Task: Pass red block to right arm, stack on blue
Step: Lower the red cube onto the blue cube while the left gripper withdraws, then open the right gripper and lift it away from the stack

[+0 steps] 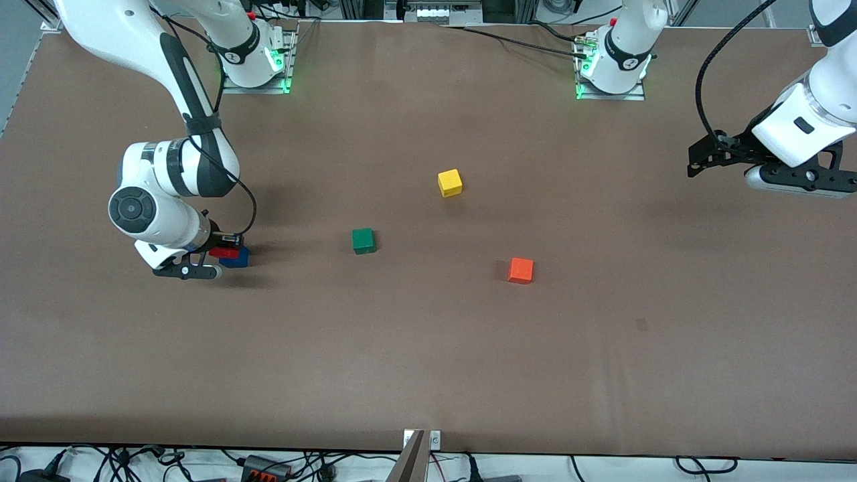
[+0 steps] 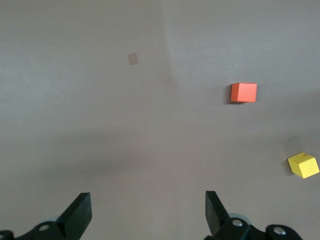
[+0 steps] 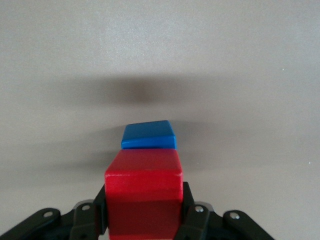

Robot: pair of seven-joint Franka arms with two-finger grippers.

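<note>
So the handoff part looks done: the red block (image 3: 144, 192) is clamped in the right gripper (image 1: 213, 254), down low toward the right arm's end of the counter (image 1: 428, 348), and it's sitting right by the blue block (image 3: 149, 135). What's left is the actual stack, I'd say. In the right wrist view the red block is partly in front of the blue one and looks a bit higher, but I can't tell if it's centred over it, touching it, or hovering just above. In the front view the red block covers part of the blue one's top, and the right arm's wrist hides a good chunk of both, so alignment is a guess. My read is it needs a small nudge over the blue, then a lowering and release. The left gripper (image 2: 147, 215) is parked up high over the left arm's end of the counter, fingers spread apart with nothing between them, so that arm is just waiting. The green block (image 1: 363, 240), yellow block (image 1: 450, 183) and orange block (image 1: 520, 270) sit mid-counter, well apart from the action. The left wrist view only catches the orange and yellow ones, and the gripper is cut off at the frame edge.
</note>
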